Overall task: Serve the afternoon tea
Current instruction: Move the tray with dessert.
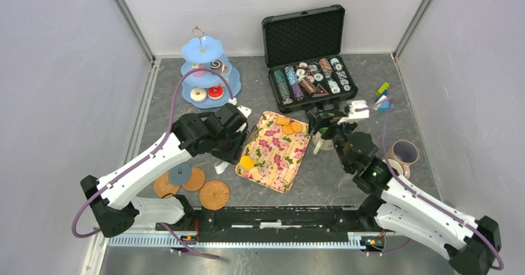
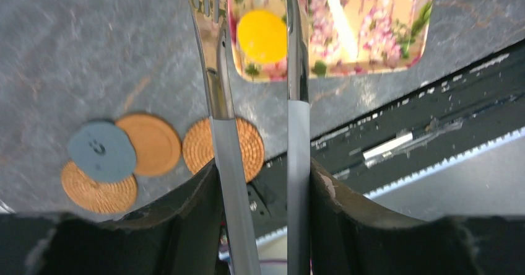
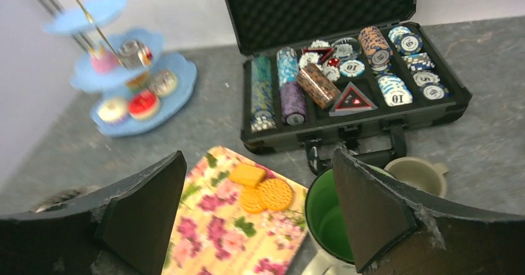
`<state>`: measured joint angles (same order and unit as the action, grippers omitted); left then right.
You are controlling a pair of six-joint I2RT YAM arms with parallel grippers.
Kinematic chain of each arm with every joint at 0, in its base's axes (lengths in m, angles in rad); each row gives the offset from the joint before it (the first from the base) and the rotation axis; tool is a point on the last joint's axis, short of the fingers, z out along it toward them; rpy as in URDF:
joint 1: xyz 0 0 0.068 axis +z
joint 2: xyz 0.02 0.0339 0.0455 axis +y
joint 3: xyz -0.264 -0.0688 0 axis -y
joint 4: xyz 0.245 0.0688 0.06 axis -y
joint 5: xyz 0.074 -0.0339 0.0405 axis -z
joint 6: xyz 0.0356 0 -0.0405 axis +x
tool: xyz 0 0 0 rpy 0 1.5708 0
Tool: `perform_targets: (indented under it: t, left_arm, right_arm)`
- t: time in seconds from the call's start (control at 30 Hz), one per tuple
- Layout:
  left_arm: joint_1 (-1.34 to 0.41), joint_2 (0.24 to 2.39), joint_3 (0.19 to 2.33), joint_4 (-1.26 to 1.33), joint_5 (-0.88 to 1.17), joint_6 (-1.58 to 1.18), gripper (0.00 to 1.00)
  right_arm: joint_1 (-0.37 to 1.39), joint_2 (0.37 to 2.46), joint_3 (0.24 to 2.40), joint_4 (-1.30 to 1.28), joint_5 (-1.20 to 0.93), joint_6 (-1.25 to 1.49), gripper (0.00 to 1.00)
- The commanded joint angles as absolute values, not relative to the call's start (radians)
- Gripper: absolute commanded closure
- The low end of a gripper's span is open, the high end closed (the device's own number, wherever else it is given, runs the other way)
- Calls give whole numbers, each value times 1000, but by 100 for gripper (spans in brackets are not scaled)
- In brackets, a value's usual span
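Top external view: the floral tray point(image 1: 280, 163) lies on the surface point(image 1: 337, 185) between both arms. The right pincer point(image 3: 259, 158) gapes empty beside the green-lined mug point(image 3: 328, 220). The left pincer point(image 2: 261, 171) squeezes tongs point(image 2: 226, 140) in the air over the tray's left edge, not yet around the yellow biscuit. Pinch gently, then lift straight up.

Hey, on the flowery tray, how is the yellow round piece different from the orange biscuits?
The yellow round piece lies alone at the tray's near left corner, while the orange biscuits sit in a touching cluster at its far end. It is plain, smooth yellow; the biscuits are orange, with dotted faces. In the left wrist view it shows between the tongs' arms; the biscuits do not. Both rest on the floral tray.
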<state>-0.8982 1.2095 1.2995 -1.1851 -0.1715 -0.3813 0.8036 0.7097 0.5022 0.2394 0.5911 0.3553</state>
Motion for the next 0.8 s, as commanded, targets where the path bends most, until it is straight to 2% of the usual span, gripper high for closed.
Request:
perform_targets:
  t: [0.0, 0.1, 0.33, 0.53, 0.77]
  left_arm:
    - [-875, 1191, 1341, -1341, -86, -519, 48]
    - [-873, 1206, 1329, -1380, -55, -554, 49]
    - [-872, 1237, 1269, -1428, -3, -592, 56]
    - [-870, 1273, 1226, -1358, -3, -582, 58]
    - [-869, 1310, 1204, -1313, 34, -573, 66]
  right_arm:
    - [796, 823, 614, 192, 483, 124, 6]
    - [796, 864, 616, 179, 425, 84, 5]
    - [793, 842, 552, 214, 437, 71, 4]
    - [790, 803, 509, 252, 443, 74, 4]
    - [787, 796, 492, 269, 448, 80, 4]
